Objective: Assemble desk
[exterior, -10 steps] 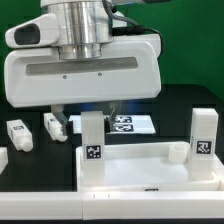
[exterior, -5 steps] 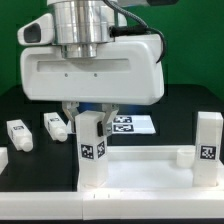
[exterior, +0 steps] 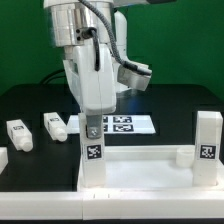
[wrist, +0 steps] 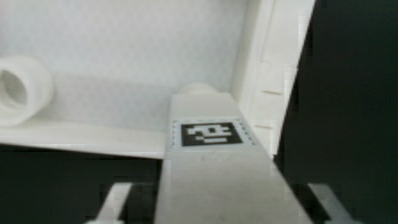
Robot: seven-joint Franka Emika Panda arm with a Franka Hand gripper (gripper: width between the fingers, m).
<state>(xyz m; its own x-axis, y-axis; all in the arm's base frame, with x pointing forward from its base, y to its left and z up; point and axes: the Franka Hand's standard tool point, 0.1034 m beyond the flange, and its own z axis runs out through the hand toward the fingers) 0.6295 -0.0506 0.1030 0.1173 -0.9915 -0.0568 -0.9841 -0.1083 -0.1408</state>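
Fingers of the gripper straddle an upright white leg, closed on it. The leg stands in the corner of the white rimmed desk panel on the exterior view's left. A second leg stands at the opposite corner. A round socket shows inside the panel. Both legs bear black-and-white square tags, with no readable writing. A loose leg lies on the black table near the marker board.
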